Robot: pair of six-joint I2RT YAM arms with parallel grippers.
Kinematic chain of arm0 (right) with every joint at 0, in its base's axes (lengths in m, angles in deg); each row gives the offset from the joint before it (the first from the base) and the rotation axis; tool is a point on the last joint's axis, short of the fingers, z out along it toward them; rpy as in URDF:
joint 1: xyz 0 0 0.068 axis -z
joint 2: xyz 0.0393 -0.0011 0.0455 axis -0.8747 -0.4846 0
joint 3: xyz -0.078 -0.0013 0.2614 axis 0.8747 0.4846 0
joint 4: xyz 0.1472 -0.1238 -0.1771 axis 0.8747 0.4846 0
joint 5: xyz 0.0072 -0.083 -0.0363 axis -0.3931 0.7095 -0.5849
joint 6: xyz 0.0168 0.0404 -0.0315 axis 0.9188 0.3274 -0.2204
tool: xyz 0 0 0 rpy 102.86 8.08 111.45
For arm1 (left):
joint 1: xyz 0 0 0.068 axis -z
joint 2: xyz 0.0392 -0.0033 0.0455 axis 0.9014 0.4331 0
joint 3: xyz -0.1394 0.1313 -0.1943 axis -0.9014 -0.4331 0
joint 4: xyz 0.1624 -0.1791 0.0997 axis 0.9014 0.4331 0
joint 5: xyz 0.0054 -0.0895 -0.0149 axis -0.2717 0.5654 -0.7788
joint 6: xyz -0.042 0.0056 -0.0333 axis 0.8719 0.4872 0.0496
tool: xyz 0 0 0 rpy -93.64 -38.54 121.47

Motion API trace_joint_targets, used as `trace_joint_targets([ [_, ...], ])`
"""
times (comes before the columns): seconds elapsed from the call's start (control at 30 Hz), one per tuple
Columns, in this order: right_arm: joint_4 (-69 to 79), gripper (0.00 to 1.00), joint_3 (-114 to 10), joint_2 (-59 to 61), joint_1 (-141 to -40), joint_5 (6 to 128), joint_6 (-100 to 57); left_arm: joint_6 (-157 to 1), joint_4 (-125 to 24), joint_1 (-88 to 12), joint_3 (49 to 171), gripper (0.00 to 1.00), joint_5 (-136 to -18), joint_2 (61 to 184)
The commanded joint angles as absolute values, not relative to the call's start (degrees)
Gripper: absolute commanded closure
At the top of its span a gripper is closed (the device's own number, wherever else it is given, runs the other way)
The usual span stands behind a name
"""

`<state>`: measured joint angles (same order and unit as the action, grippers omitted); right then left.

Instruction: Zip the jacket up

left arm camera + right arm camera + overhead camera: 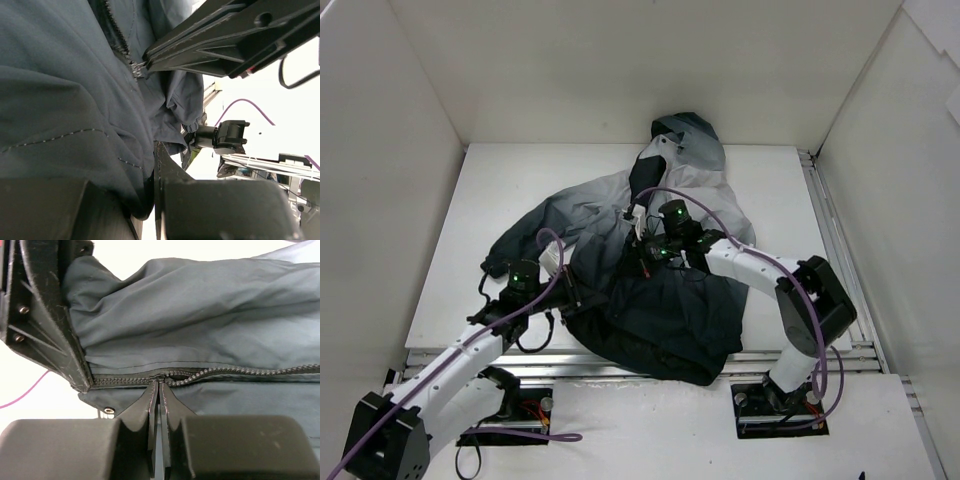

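On the white table (pixel 490 190), going left to right, the left gripper (pixel 151 175) is clamped tight on dark cloth at the near hem of the jacket (pixel 650 310). The right gripper (pixel 159 390) is pinched closed on the pull of the zipper (pixel 240 371), mid-front. Only the right wrist view shows the teeth meshed left of that pull. From above, the jacket sprawls across the middle, with its hood (pixel 685 135) against the back wall (pixel 620 60) and its hem spilling over the near edge. Bare tabletop lies on either side.

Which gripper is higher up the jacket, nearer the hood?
The right gripper, shut on the dark zipper of the grey-to-charcoal hooded windbreaker jacket at mid-front. The left gripper clamps charcoal fabric lower down, toward the hem.
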<state>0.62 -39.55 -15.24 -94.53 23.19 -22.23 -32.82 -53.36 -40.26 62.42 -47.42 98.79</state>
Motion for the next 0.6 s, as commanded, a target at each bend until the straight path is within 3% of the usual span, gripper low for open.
trace_joint_targets([
  [0.0, 2.30, 1.00, -44.54, -9.31, -94.76, 35.46, -24.95, -34.11, -54.08, -39.91, 63.99, 1.00, -45.03, 95.30],
  [0.57, 13.82, 1.00, -59.47, -14.04, -91.96, 70.97, -31.54, -37.01, -42.05, -39.91, 65.13, 1.00, -47.58, 86.25],
])
